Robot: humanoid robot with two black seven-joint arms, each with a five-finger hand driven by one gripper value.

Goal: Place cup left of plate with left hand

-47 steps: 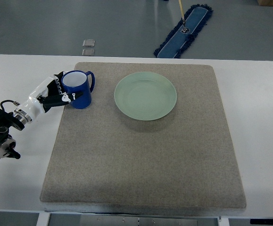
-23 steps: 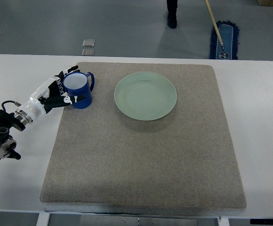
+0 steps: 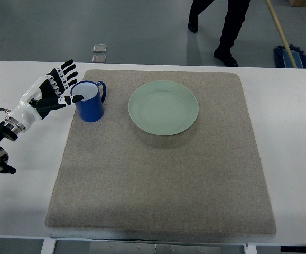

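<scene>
Cup [image 3: 90, 103] upright on the grey mat [image 3: 163, 174], left of the green plate [image 3: 163, 107] and apart from it, handle toward the plate. Left robot hand [image 3: 52, 92] just left of the cup, fingers spread, holding nothing; thumb tip at the rim. Mat lies on the white counter [image 3: 293, 159]. A person's legs [image 3: 224, 24] and a mop [image 3: 286, 50] on the floor beyond.

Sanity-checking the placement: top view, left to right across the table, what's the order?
left hand, fingers spread and off the cup → blue cup, upright on the mat's left edge → green plate.
</scene>
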